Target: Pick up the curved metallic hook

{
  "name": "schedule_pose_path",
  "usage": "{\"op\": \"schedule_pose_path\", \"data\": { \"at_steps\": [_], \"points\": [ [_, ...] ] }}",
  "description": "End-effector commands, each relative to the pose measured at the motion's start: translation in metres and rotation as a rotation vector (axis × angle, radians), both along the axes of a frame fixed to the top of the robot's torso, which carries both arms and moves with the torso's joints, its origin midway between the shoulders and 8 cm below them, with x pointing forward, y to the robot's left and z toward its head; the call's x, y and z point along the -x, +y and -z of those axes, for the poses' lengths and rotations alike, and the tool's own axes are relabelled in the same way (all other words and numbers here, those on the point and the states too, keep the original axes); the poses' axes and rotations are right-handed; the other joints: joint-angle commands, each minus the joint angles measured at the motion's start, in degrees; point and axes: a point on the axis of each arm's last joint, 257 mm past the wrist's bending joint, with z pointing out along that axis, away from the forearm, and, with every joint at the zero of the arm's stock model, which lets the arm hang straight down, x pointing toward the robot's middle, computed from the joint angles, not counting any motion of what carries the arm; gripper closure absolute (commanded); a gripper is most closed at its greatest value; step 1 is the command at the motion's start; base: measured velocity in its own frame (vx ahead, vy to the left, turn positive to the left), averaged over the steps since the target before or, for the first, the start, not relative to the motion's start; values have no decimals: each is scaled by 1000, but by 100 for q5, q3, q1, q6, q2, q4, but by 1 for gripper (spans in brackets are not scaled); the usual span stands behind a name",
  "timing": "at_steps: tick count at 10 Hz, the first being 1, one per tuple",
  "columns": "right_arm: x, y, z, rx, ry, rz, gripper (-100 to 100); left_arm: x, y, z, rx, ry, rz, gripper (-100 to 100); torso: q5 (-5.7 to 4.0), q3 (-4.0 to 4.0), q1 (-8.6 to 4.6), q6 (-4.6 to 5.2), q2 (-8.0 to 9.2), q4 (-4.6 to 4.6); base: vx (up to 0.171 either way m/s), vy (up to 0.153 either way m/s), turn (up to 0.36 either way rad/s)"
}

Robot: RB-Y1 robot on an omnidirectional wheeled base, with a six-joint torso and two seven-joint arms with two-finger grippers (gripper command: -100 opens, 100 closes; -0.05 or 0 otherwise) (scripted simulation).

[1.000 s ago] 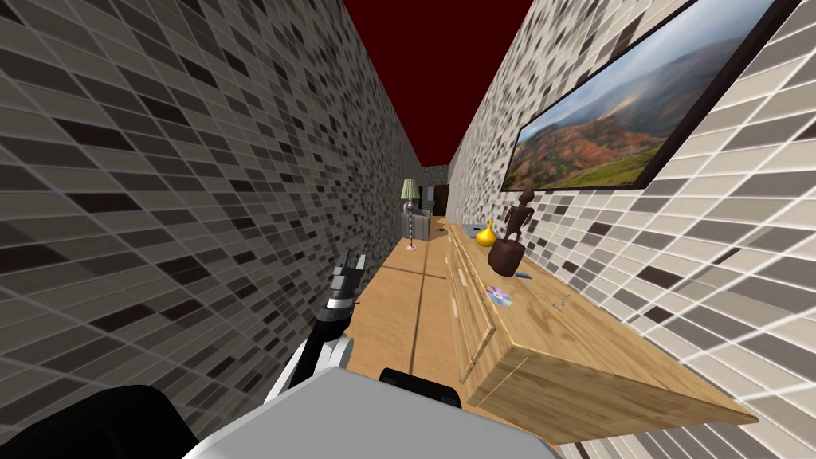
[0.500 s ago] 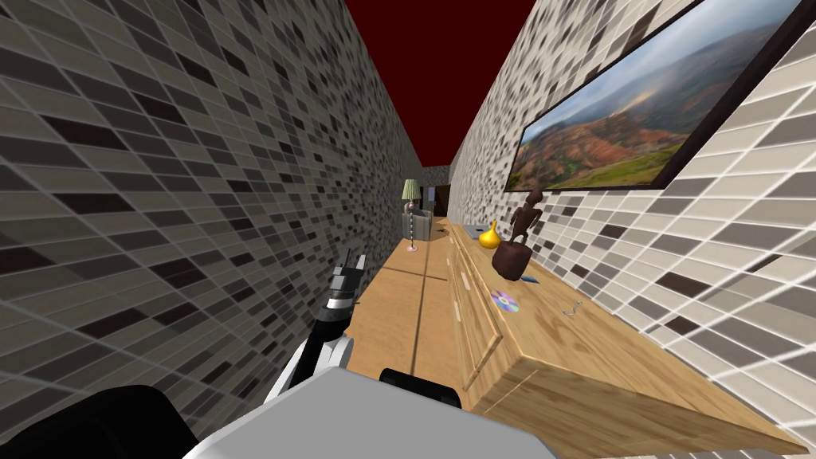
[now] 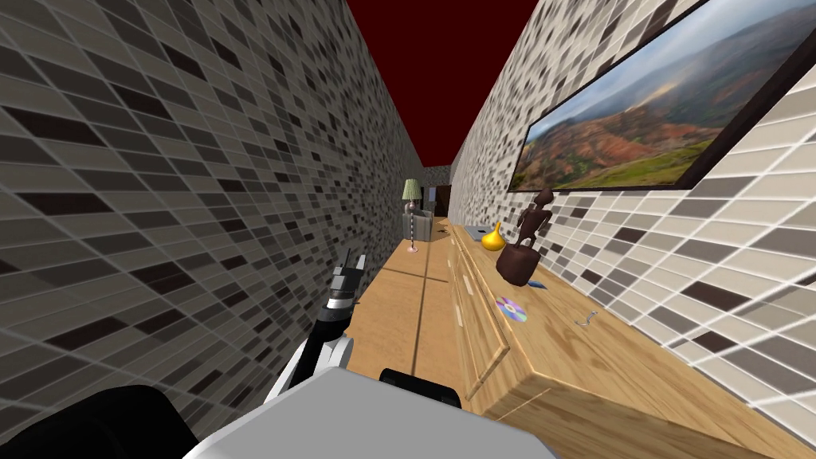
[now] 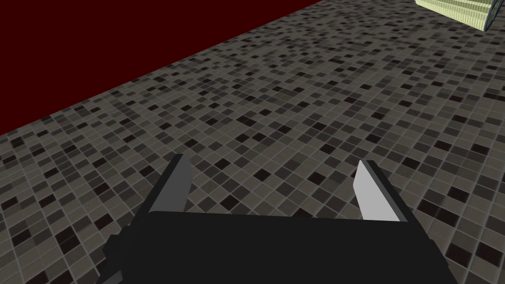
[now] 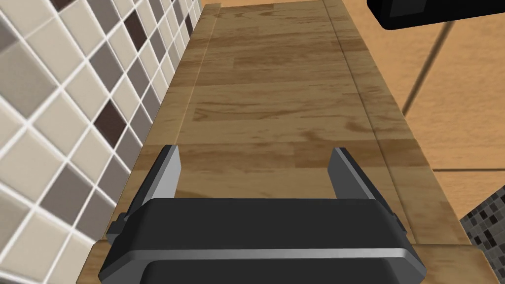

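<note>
Hook lies right, on sideboard nr wall. R gripper in front of sideboard's end panel, prob. nearer, spread, empty. L gripper well left, also spread.

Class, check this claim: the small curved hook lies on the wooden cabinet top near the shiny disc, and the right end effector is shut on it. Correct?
No. The right end effector is open and empty; the right wrist view shows its jaws apart over bare wood. The hook does lie on the wooden cabinet top near the disc.
</note>
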Motion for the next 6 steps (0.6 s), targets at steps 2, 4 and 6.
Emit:
{"op": "schedule_pose_path", "data": {
  "at_steps": [2,4,6],
  "points": [
    [-8,-26,-19,50,22,-43,-100,0,0,0,0,0,0,0,1,-1,1,0,-3,0,74,4,21],
    [-24,-51,-41,102,33,-85,-100,0,0,0,0,0,0,0,0,-3,0,-1,-6,-1,109,-8,35],
    [-29,-55,-45,113,33,-94,-100,0,0,0,0,0,0,0,-1,-11,-3,-1,-18,-4,83,-8,12]
  ]
}}
